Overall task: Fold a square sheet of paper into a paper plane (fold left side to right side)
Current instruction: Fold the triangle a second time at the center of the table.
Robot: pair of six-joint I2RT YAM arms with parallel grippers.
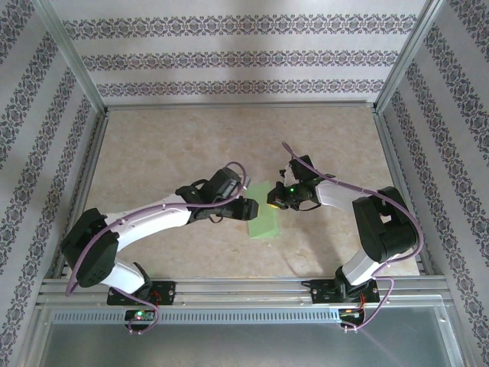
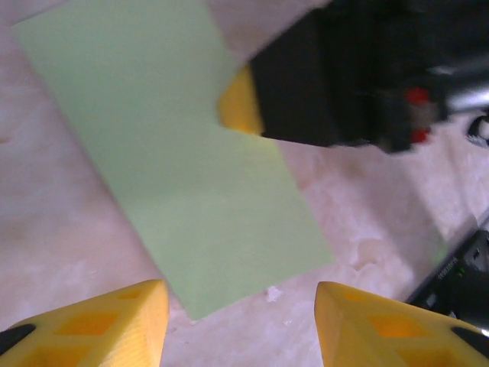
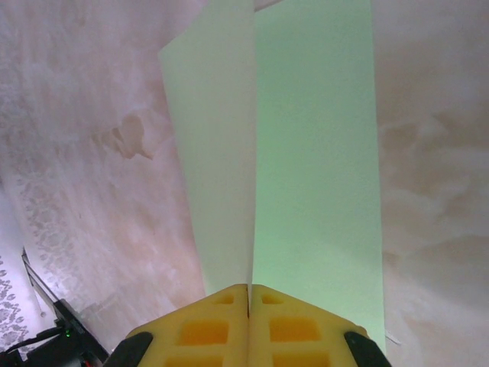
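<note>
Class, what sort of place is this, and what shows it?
Probably a robot lab's test cell: a metal frame encloses the table, the left arm and right arm are bolted to a rail at its edge, with a sheet of paper between them.

your left gripper points right, fingers spread apart, arm stretched from the near left. your right gripper faces it, fingers pressed together on the square sheet of paper, elbow folded.
</note>
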